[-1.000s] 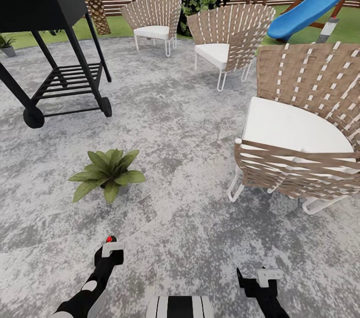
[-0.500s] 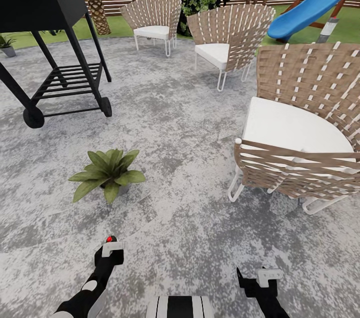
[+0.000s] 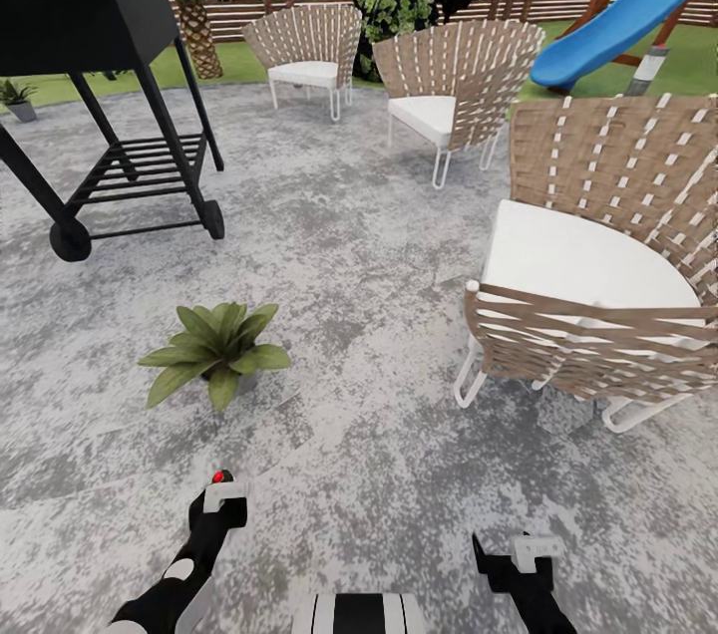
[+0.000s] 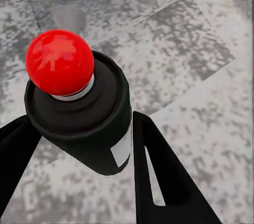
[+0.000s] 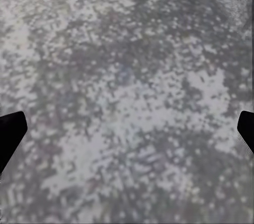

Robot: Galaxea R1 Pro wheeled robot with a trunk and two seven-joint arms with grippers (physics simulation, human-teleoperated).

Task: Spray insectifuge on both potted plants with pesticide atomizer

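Note:
My left gripper (image 3: 219, 499) is shut on the pesticide atomizer (image 4: 100, 123), a dark bottle with a white stripe and a round red top (image 3: 217, 476). Its black fingers (image 4: 153, 171) press both sides of the bottle. One potted plant (image 3: 214, 352), a low rosette of broad green leaves, sits on the grey patio (image 3: 359, 245) ahead of that gripper, a short way off. My right gripper (image 3: 524, 554) hangs low over the paving, open and holding nothing, its fingertips (image 5: 10, 129) far apart.
A woven tan chair (image 3: 598, 275) stands close at the right, with two more chairs (image 3: 449, 86) farther back. A black grill (image 3: 90, 66) fills the upper left. A small plant in a grey pot (image 3: 15, 98) sits on the paving's edge at the far left. Fence and blue slide (image 3: 638, 6) lie behind.
The whole head view has shifted slightly, so the camera has moved. Both arms and the held bottle keep the same pose.

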